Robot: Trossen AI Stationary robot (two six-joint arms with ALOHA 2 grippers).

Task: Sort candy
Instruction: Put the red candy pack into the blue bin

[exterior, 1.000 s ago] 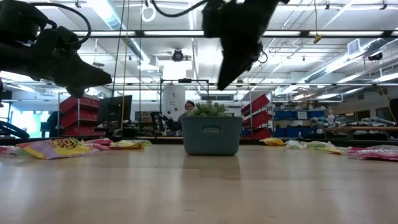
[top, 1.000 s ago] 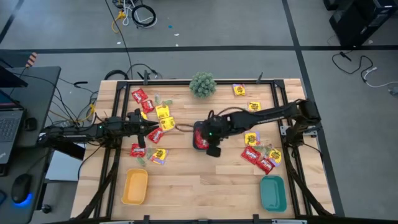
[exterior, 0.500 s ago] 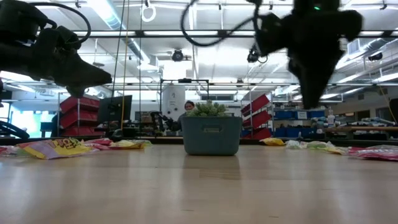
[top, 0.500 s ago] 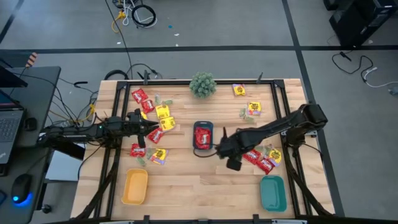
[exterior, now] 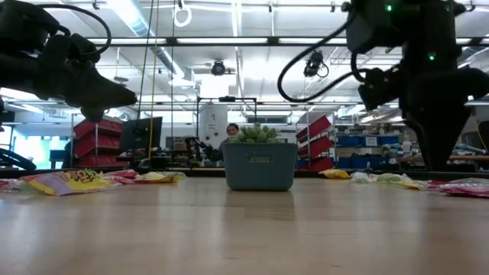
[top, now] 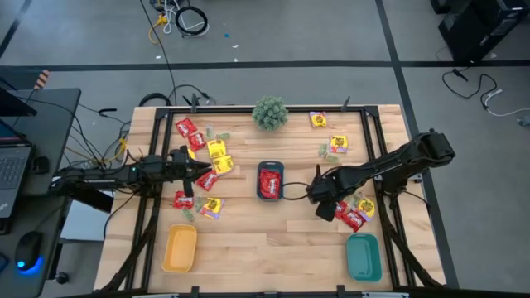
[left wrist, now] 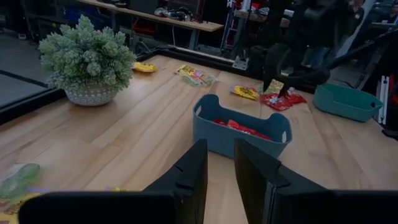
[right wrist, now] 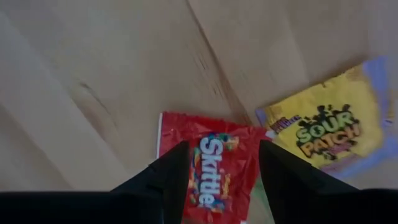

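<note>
Candy packets lie scattered on the wooden table: red (top: 185, 127) and yellow (top: 217, 149) ones at the left, yellow ones (top: 338, 143) and red ones (top: 354, 218) at the right. A blue bin (top: 259, 170) in the middle holds red packets. My right gripper (top: 327, 203) points down, open, just over a red Skittles packet (right wrist: 214, 165) that lies flat on the table; its fingers stand on either side of the packet. A yellow Sour Patch packet (right wrist: 323, 134) lies beside the red one. My left gripper (top: 207, 169) hovers level at the left, narrowly open, with nothing in it.
A spiky green plant in a pot (top: 270, 112) stands at the far middle. A yellow tray (top: 180, 248) sits near the front left and a teal tray (top: 363, 257) near the front right. The bare wood between the two trays holds nothing.
My right gripper has left its place over the blue bin, gone toward the table's right edge and a little toward the near edge, and come down over the red packets at the right. The bin, uncovered, shows red packets inside.
</note>
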